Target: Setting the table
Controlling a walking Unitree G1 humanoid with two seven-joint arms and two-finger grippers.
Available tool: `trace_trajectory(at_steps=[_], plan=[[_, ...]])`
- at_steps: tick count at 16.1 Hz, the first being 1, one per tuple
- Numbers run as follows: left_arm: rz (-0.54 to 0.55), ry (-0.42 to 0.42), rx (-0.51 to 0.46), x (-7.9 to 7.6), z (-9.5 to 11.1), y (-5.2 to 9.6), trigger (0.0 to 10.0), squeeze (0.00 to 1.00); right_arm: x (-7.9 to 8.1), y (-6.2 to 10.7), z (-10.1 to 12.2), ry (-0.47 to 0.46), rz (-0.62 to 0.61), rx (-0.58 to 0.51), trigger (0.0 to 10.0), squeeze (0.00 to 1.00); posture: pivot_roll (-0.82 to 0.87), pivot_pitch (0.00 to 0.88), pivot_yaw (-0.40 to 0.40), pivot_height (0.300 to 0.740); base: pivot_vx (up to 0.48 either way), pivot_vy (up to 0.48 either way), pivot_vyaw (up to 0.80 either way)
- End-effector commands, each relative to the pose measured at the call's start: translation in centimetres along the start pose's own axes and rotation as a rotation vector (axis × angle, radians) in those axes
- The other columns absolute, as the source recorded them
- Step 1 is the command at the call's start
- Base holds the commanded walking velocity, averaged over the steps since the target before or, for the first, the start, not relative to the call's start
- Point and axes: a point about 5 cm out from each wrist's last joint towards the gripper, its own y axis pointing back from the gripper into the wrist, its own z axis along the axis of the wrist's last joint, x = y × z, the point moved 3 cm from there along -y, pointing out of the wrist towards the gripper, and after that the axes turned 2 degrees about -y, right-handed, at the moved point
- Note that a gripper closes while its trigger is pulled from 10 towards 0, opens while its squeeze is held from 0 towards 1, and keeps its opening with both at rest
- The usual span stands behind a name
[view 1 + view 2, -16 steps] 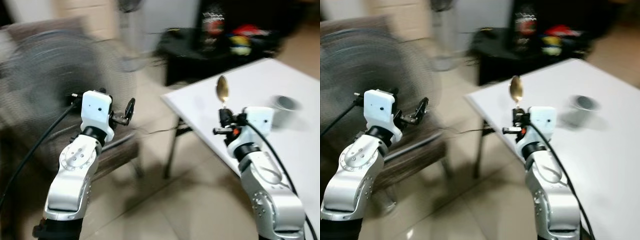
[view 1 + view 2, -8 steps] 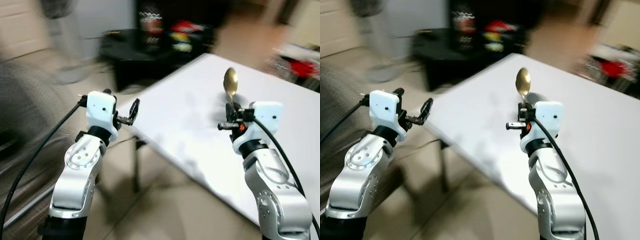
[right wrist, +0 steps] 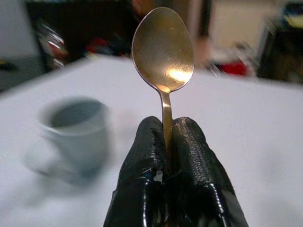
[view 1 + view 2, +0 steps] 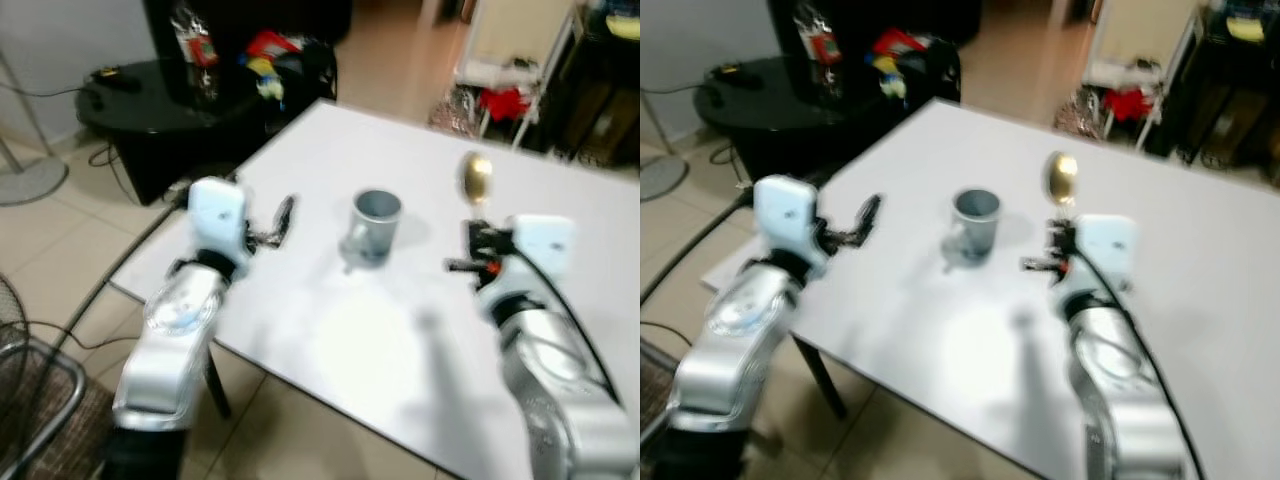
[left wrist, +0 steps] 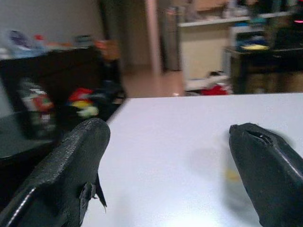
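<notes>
Risk-wise, the right gripper (image 3: 165,142) pinches the gold spoon (image 3: 164,47) upright by a thin handle, mug (image 4: 374,225) at its 10 o'clock, so it could slip or clip the mug, while the left gripper (image 5: 165,156) gapes empty.

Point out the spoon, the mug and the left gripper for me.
spoon (image 3: 163,47): right wrist view, on its golden bowl.
mug (image 4: 375,228): left eye view, on its grey side wall.
left gripper (image 5: 168,165): left wrist view, midway between its two open black fingers.
</notes>
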Motion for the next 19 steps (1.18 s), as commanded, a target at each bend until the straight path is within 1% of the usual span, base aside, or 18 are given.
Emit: trace_trajectory(at_steps=[1, 6, 8, 9, 11, 12, 13, 14, 15, 17, 18, 19], plan=[[0.001, -0.019, 0.012, 0.4, -0.3, 0.0, 10.0, 0.00, 0.2, 0.2, -0.3, -0.024, -0.003, 0.021, 10.0, 0.00, -0.07, 0.000, 0.031, 0.740, 0.000, 0.480, -0.79], [-0.008, -0.033, 0.017, 0.7, -0.2, -0.1, 10.0, 0.00, 0.2, 0.3, -1.0, -0.033, -0.011, 0.055, 10.0, 0.00, -0.06, 0.000, 0.041, 0.740, 0.000, 0.480, -0.79], [-0.005, -0.052, 0.025, 1.0, -0.4, -0.1, 10.0, 0.00, 0.2, 0.3, -1.2, -0.032, -0.015, 0.065, 10.0, 0.00, -0.05, 0.000, 0.040, 0.740, 0.000, 0.472, -0.79], [-0.004, -0.075, 0.025, 1.1, -0.3, -0.1, 10.0, 0.00, 0.1, 0.2, -1.2, -0.029, -0.016, 0.068, 10.0, 0.00, -0.05, 0.000, 0.040, 0.740, 0.000, 0.000, -0.79], [0.000, -0.112, 0.022, 1.2, -0.2, -0.1, 10.0, 0.00, 0.0, 0.0, -1.4, -0.023, -0.019, 0.073, 10.0, 0.00, -0.04, 0.000, 0.041, 0.740, 0.000, -0.480, -0.79], [0.001, -0.109, 0.021, 1.3, -0.1, -0.1, 10.0, 0.00, -0.1, -0.2, -1.4, -0.009, -0.014, 0.081, 10.0, 0.00, -0.04, 0.000, 0.042, 0.740, 0.000, -0.480, 0.00], [0.006, -0.080, 0.019, 1.4, 0.0, -0.1, 10.0, 0.00, -0.4, -0.7, -1.6, 0.027, 0.002, 0.096, 10.0, 0.00, -0.04, 0.000, 0.043, 0.740, 0.000, 0.000, 0.00], [0.007, -0.081, 0.019, 1.5, 0.0, 0.0, 10.0, 0.00, -0.7, -1.1, -1.8, 0.048, 0.012, 0.108, 10.0, 0.00, -0.04, 0.000, 0.043, 0.740, 0.000, 0.000, 0.00], [-0.015, -0.084, 0.022, 1.3, 0.0, 0.1, 10.0, 0.00, -1.3, -1.8, -2.1, 0.100, 0.021, 0.140, 10.0, 0.00, -0.03, 0.000, 0.041, 0.740, 0.000, 0.000, 0.00], [-0.035, -0.073, 0.026, 1.1, -0.1, 0.3, 10.0, 0.00, -1.3, -2.2, -2.3, 0.115, 0.049, 0.162, 10.0, 0.00, -0.03, 0.004, 0.041, 0.740, 0.000, 0.000, 0.00], [-0.066, -0.072, 0.040, 0.9, -0.3, 0.4, 10.0, 0.00, -1.3, -2.6, -2.9, 0.140, 0.069, 0.205, 10.0, 0.00, -0.03, 0.013, 0.039, 0.740, 0.000, 0.000, 0.00], [-0.122, -0.082, 0.083, 0.4, -1.1, 0.8, 10.0, 0.00, -1.2, -3.0, -3.3, 0.142, 0.100, 0.235, 10.0, 0.00, -0.03, 0.024, 0.035, 0.740, 0.000, 0.000, 0.00]])
